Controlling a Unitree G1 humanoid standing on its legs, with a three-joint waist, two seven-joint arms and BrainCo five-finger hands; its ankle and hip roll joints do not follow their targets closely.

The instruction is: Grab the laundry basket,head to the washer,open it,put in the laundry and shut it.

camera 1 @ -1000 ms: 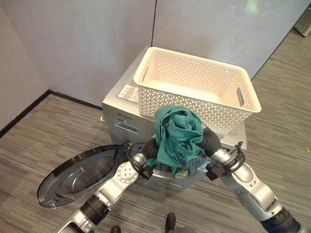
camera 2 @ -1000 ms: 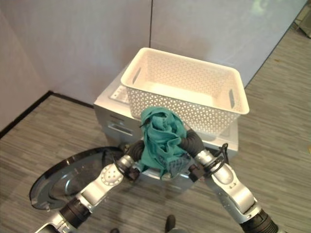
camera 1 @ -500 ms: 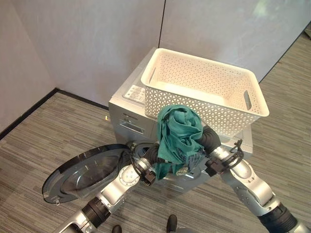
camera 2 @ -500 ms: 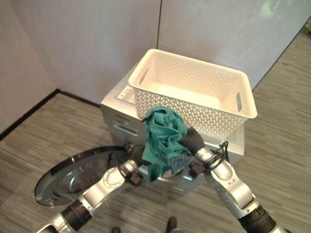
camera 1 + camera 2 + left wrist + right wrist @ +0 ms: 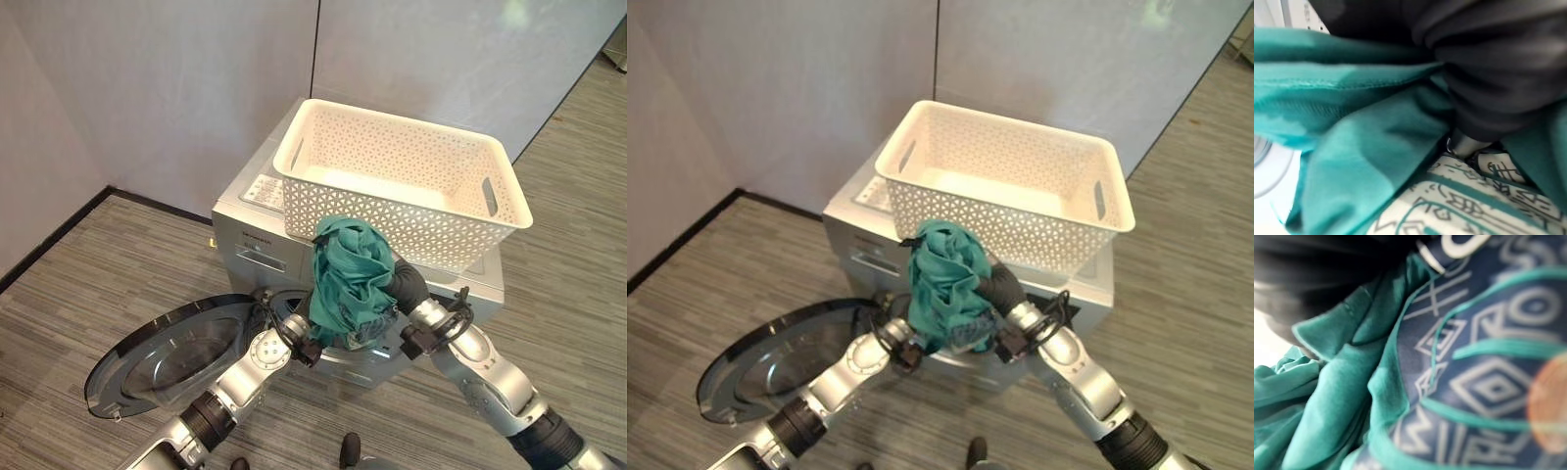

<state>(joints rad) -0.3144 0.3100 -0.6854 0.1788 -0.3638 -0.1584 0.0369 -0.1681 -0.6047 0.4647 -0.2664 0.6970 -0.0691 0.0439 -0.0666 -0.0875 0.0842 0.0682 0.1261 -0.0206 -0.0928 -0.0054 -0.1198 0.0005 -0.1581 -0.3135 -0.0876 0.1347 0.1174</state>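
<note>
Left eye view: a bundle of teal laundry cloth (image 5: 350, 279) is pressed between the left robot hand (image 5: 306, 345) and right robot hand (image 5: 408, 290), in front of the silver front-loading washer (image 5: 257, 235). Their fingers are buried in fabric, so I cannot tell their state. The round dark glass washer door (image 5: 162, 354) hangs open.

Right eye view: the cream perforated plastic laundry basket (image 5: 1004, 191) sits on top of the washer.

Wrist views: teal and patterned cloth lies close against each hand.

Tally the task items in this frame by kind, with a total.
Laundry basket: 1
Washer: 1
Washer door: 1
Teal laundry bundle: 1
Total: 4
</note>
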